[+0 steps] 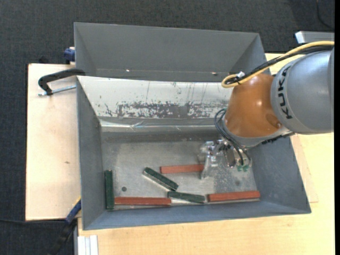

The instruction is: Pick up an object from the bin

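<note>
Tool (211, 161) at the right end of a flat red-brown bar (178, 169) in a grey metal bin (87, 158) — its width unclear — should straddle the bar squarely before closing.

Black letters (281, 98) on grey arm (311, 92), at right side of bin (159, 52). Letters big and fat, dark on shiny grey. They sit on round part of arm, just beside orange cover (249, 110). Word turned sideways. Can read "K" and "U". Rest of word bends away round arm's curve, too hidden to tell. That is all writing I can read here.
</note>
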Tool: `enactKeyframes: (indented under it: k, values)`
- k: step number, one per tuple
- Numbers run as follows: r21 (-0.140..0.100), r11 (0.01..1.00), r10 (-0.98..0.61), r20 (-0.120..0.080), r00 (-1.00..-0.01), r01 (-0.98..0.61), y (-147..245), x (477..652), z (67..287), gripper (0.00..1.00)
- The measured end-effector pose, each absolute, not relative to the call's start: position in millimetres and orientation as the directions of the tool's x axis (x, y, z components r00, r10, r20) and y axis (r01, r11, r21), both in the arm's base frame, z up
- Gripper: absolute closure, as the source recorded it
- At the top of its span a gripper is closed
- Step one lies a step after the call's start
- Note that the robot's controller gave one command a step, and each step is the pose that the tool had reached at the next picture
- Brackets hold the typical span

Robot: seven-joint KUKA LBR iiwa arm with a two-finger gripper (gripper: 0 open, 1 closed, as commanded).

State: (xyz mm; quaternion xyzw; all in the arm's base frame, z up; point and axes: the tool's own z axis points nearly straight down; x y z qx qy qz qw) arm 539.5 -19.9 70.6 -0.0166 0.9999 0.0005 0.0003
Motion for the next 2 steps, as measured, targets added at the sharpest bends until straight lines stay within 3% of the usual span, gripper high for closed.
enactKeyframes:
  k: [1,2]
  values:
    - [0.001,0.999,-0.033,-0.001,-0.999,-0.033,-20,539.5,71,1.0]
    - [0.0,0.999,-0.053,-0.007,-0.999,-0.053,-38,566.6,213,1.0]
